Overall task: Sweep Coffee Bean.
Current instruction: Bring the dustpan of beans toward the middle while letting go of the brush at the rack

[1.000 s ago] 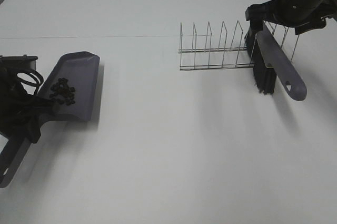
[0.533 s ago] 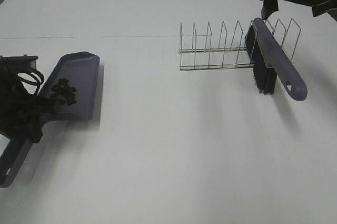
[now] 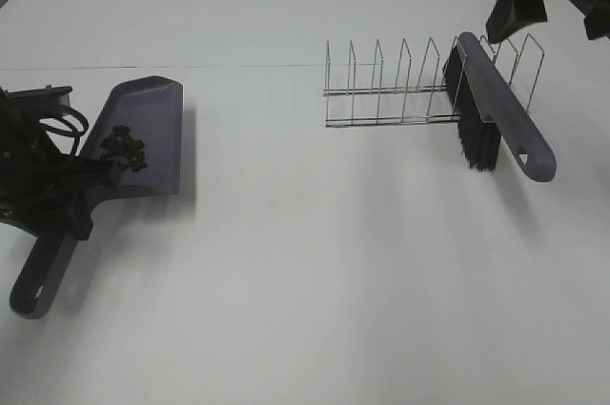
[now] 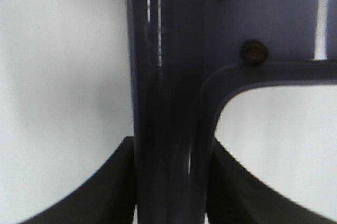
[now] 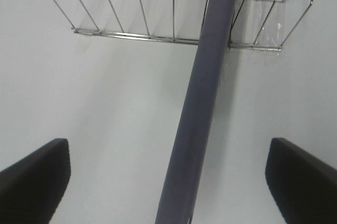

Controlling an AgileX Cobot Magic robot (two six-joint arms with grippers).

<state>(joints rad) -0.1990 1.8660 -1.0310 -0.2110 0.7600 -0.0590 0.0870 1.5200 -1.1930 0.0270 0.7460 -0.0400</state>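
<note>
Lying in the grey-purple dustpan (image 3: 143, 129) on the left side of the white table (image 3: 315, 262), the coffee bean (image 3: 124, 149) is seen as a small heap of tiny dark, roundish pellets gathered near the back of the pan, close to where the handle begins. In the left wrist view two single beans are shown on the pan's surface, brownish and oval, each very small against the dustpan. The handle of the dustpan is gripped by the left gripper (image 4: 171, 182), whose dark fingers (image 4: 113, 187) are pressed against both sides of it. On the right side of the table a wire rack (image 3: 410, 86) with upright dividers is placed, and a brush (image 3: 491, 114) is leaned in one of its slots, with the black bristles pointing down and the grey-purple handle (image 5: 202, 103) tilted toward the front. The right gripper (image 5: 168, 182) is held above this handle with its fingers spread wide apart, touching nothing.
</note>
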